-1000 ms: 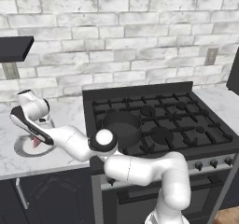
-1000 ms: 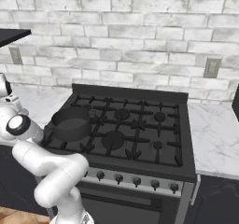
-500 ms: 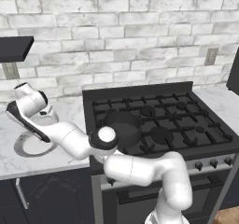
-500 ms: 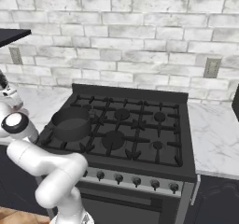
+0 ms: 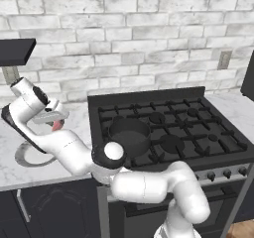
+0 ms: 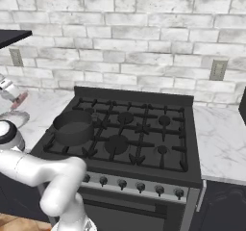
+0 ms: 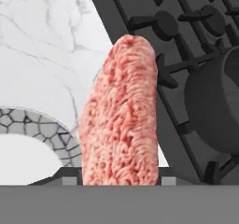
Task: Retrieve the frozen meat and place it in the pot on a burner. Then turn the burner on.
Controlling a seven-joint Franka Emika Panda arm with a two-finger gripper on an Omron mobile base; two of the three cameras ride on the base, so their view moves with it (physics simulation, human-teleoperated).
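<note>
- One piece of frozen meat (image 7: pixel 120 120) is held in the end effector (image 5: pixel 55 123), which is closed tight on it.
- From the hand camera, the meat looks like a long pink slab with a bumpy face and a round tip.
- In the left base view the meat (image 5: pixel 58 126) is a small pink bit up in the air, over the white marble desk (image 5: pixel 79 128) and just left of the stove (image 5: pixel 168 133).
- From the right side, the meat (image 6: pixel 21 99) shows as a little red spot at the far left, over the desk (image 6: pixel 43 105).
- Down on the desk, under the raised arm, sits a white dish (image 5: pixel 31 155) with a grey rim.
- In the hand camera, the rim of the dish (image 7: pixel 42 127) has a crackled pattern and lies left of the meat.
- On the front left burner stands the pot (image 5: pixel 130 135), round and dark grey.
- From the right side, the pot (image 6: pixel 73 127) is near the left edge of the stove (image 6: pixel 144 138).
- Below the stove top is a row of small dark knobs (image 6: pixel 139 188).
- Behind it all is a wall of pale bricks (image 5: pixel 129 48).
</note>
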